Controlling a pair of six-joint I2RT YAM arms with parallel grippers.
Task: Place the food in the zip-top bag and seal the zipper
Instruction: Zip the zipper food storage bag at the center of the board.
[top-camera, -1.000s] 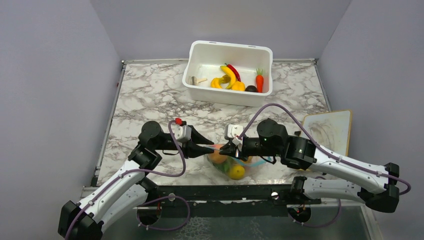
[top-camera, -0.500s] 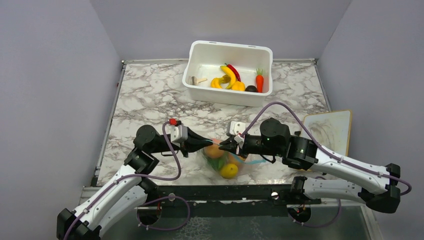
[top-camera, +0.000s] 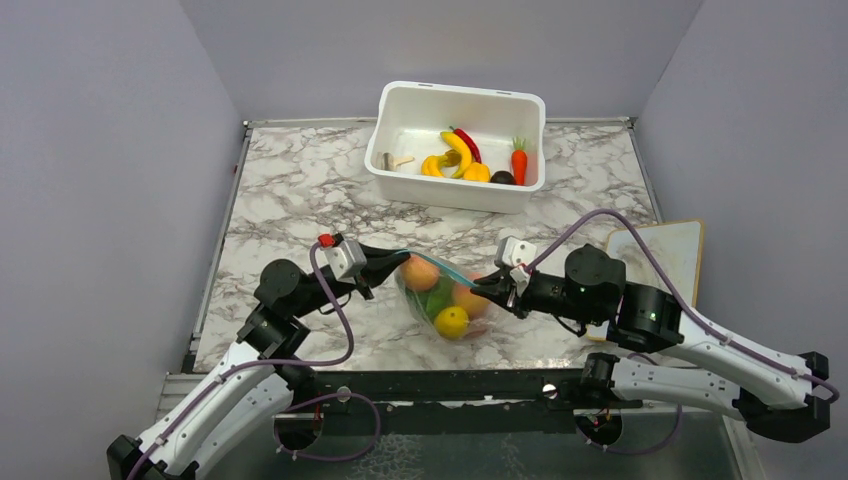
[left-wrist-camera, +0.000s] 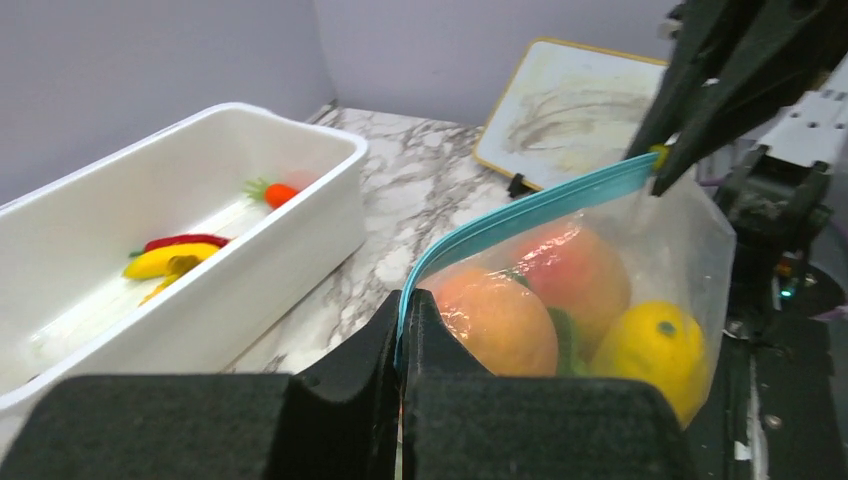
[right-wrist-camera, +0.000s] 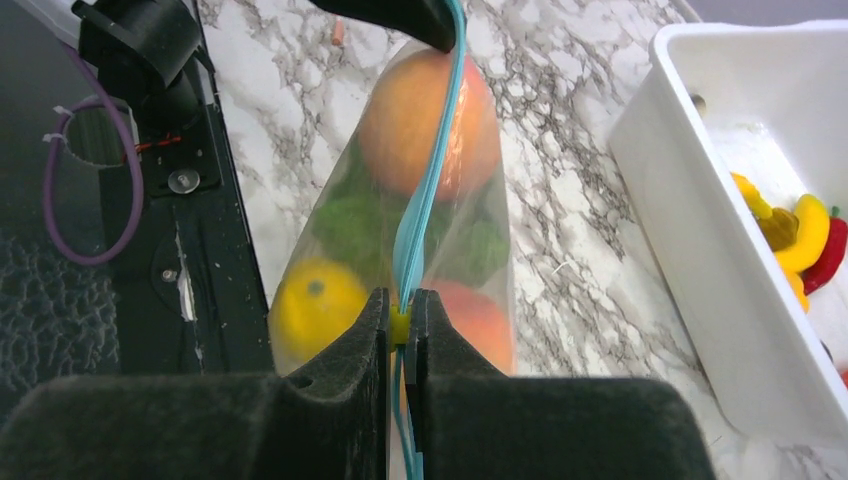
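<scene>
Pinching opposite ends of the thin light-blue zipper strip (left-wrist-camera: 530, 214): left end effector (left-wrist-camera: 403, 312) clamped on its left end, right end effector (right-wrist-camera: 402, 312) clamped on its right. Clear crinkly plastic bag (top-camera: 440, 300) hangs below, lower centre of top view, holding glossy toy food (top-camera: 452, 321). Strip's long axis runs tip to tip; both arms equally near.

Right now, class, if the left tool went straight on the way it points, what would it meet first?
The left tool is shut on one end of the zipper, so it would probably pass clear of the zip-top bag and the peach and meet the far wall first; the right tool lies off its line.
</scene>
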